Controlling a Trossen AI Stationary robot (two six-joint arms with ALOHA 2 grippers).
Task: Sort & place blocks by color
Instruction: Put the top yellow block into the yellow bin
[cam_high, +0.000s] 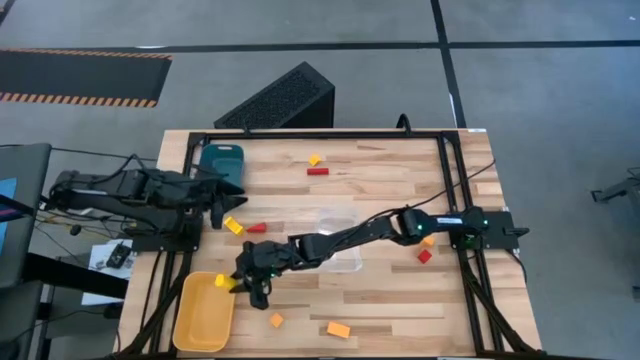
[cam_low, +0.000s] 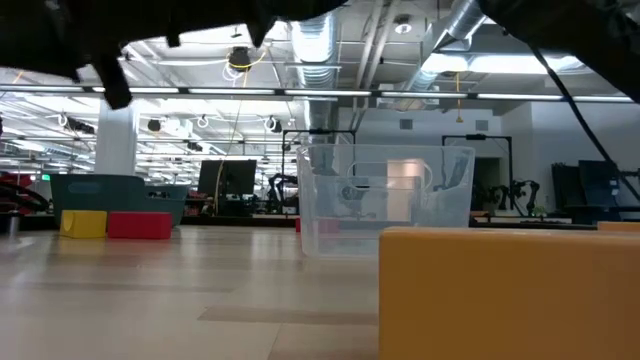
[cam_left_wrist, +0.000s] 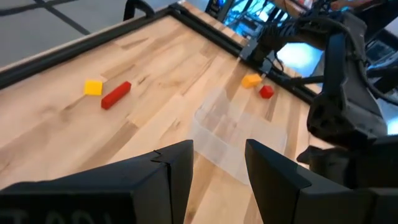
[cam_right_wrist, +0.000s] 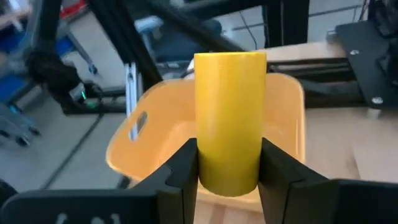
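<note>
Pale wooden table (cam_high: 380, 190) with visible grain; clear glossy plastic box (cam_low: 385, 200); smooth yellow plastic tray (cam_right_wrist: 286, 118).

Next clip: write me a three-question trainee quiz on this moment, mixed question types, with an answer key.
1. True or false: the right pincer is empty.
2. Multiple choice: the yellow cylindrical block is held over A) the teal plastic tray, B) the yellow plastic tray, C) the clear plastic box.
3. Short answer: beside which tray does the left pincer wait, and is it holding anything?

Key:
1. False; it is shut on the yellow cylindrical block.
2. B; the block sits over that tray's far right corner.
3. Near the teal plastic tray at the table's left side; its fingers stand apart with nothing between them.
</note>
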